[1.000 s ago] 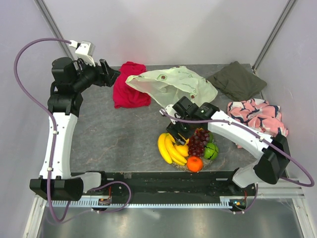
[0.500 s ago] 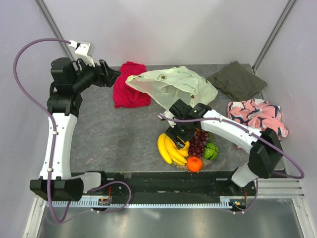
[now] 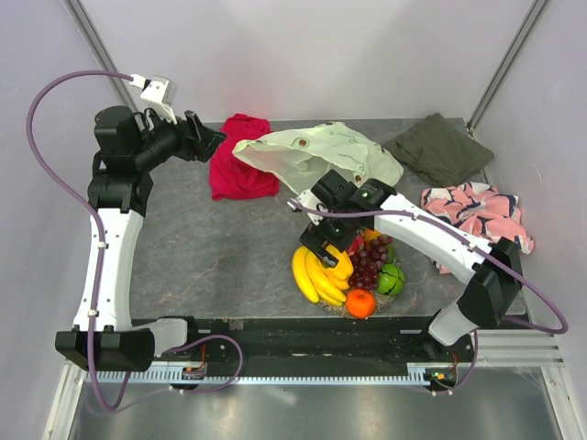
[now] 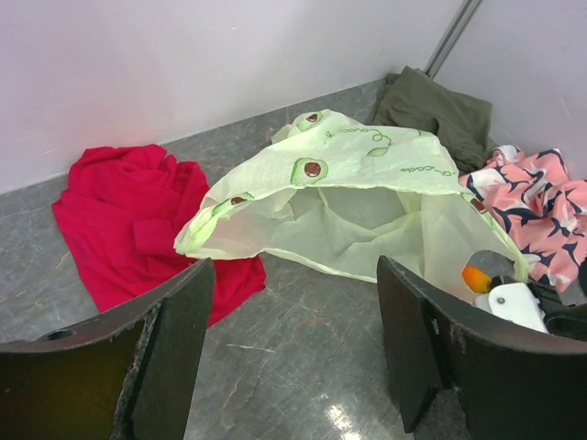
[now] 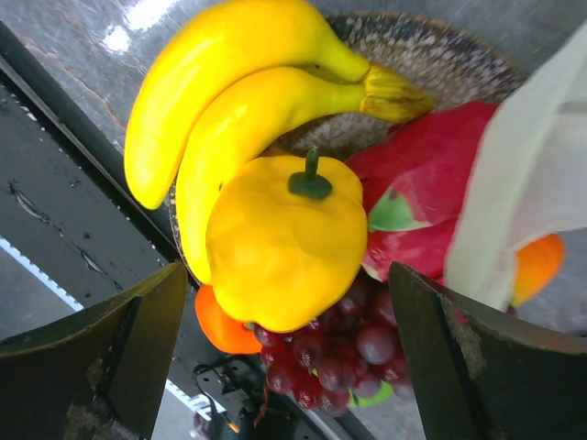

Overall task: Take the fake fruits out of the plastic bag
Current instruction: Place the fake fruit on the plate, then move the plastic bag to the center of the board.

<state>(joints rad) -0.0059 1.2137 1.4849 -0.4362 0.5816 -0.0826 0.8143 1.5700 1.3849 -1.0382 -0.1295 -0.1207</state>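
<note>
The pale yellow-green plastic bag (image 3: 323, 154) lies open at the back of the table, also in the left wrist view (image 4: 348, 197). The fake fruits sit heaped on a round dish (image 5: 438, 53): banana bunch (image 3: 312, 273), orange (image 3: 360, 302), grapes (image 3: 367, 263), green melon (image 3: 393, 279). The right wrist view shows bananas (image 5: 215, 119), a yellow fruit with a green stem (image 5: 284, 243), dragon fruit (image 5: 417, 197) and grapes (image 5: 353, 357). My right gripper (image 3: 320, 241) hangs open just above the heap. My left gripper (image 3: 207, 142) is open and empty, raised at the back left.
A red cloth (image 3: 240, 158) lies left of the bag. An olive cloth (image 3: 438, 147) lies at the back right. A pink patterned cloth (image 3: 477, 211) lies at the right edge. A pale strip of the bag (image 5: 541, 156) hangs beside my right gripper.
My right gripper has shifted slightly left over the dish of fruit. The left arm has not moved.
</note>
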